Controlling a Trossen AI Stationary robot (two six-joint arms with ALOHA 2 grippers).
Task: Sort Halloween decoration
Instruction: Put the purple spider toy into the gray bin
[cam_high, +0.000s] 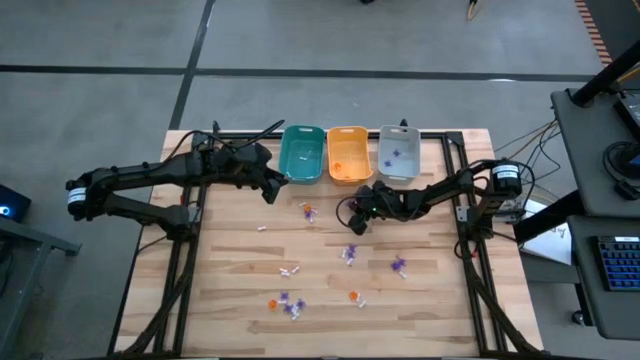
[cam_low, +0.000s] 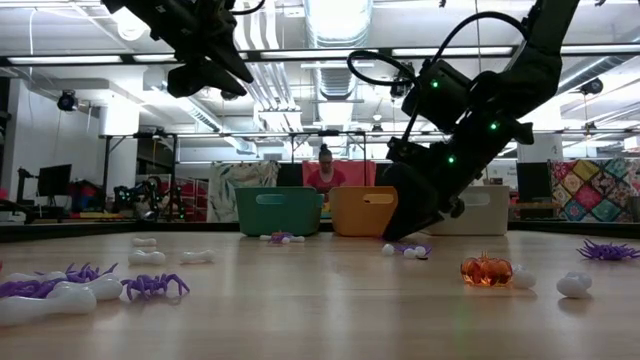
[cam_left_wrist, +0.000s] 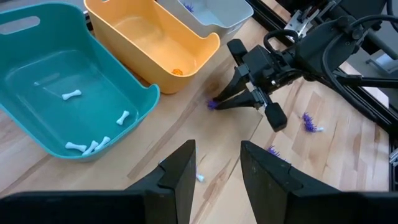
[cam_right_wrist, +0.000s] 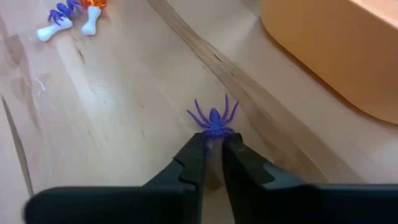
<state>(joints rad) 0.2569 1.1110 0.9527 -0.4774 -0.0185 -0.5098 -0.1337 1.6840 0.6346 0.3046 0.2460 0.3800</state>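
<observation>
step: pickup | right gripper (cam_right_wrist: 213, 148) jaws pinching purple spider (cam_right_wrist: 213, 119), frame centre, on desk (cam_right_wrist: 112, 112) | left gripper (cam_left_wrist: 216, 163) jaws spread, waiting | next: carry to grey bin (cam_high: 398, 152)

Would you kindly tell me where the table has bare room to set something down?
Free: the wood left of the white bone, and the table's near-left corner. Crowded: around the purple spiders near the front edge, and where the right tool works below the orange bin.

Purple spider (cam_right_wrist: 213, 119) pinched flat on the wood, beside the orange bin (cam_right_wrist: 348, 50).
</observation>
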